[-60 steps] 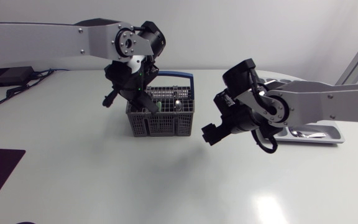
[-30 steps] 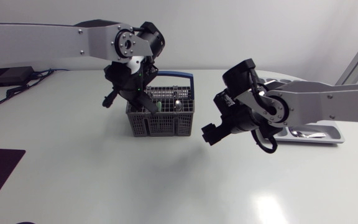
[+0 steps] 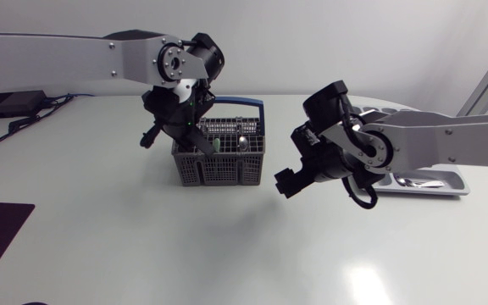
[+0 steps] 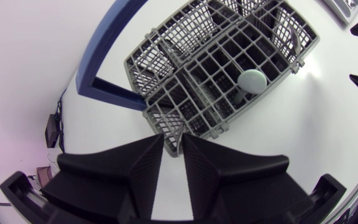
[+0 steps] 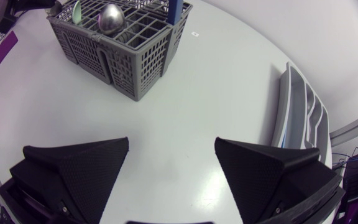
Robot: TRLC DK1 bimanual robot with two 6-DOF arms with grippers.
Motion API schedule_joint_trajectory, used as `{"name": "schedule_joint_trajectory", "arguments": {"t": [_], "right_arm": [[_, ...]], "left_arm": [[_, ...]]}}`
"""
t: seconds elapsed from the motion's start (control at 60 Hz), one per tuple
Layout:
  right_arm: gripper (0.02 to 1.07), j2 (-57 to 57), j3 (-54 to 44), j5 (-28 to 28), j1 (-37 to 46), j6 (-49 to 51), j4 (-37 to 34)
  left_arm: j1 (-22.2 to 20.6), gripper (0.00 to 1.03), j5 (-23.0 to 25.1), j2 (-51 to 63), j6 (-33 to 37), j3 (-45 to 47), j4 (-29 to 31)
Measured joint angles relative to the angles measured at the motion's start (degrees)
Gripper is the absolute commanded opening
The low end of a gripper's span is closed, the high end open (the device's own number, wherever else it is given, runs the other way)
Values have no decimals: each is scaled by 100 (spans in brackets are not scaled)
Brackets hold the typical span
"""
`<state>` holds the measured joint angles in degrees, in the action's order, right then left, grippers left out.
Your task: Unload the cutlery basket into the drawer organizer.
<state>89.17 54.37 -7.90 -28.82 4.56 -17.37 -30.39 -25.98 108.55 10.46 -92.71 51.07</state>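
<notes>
My left tool (image 4: 173, 142), narrowly apart, over cutlery basket (image 5: 124, 59), presumably to pick; right tool (image 5: 171, 155), wide apart, empty, near drawer organizer (image 5: 296, 115).

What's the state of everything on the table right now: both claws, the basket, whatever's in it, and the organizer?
Cutlery basket: upright, not yet emptied.
Basket handle: raised.
Spoon: standing in the cutlery basket, bowl up.
Left claw: open only a slit, empty, at a corner of the cutlery basket.
Right claw: wide open, empty, over bare table.
Drawer organizer: flat on the table, something silvery inside.
</notes>
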Motion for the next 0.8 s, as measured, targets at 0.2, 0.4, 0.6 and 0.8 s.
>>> {"name": "schedule_joint_trajectory", "arguments": {"t": [0.2,0.4,0.6,0.8], "right_arm": [[102,0,-4,2,-2,0,2],[102,0,-7,2,-2,0,68],[102,0,-11,2,0,0,87],[102,0,-11,2,-2,0,90]], "left_arm": [[0,24,2,94,0,0,-9],[0,19,2,149,2,0,-17],[37,14,2,177,0,0,-35],[59,10,2,177,2,0,-61]]}}
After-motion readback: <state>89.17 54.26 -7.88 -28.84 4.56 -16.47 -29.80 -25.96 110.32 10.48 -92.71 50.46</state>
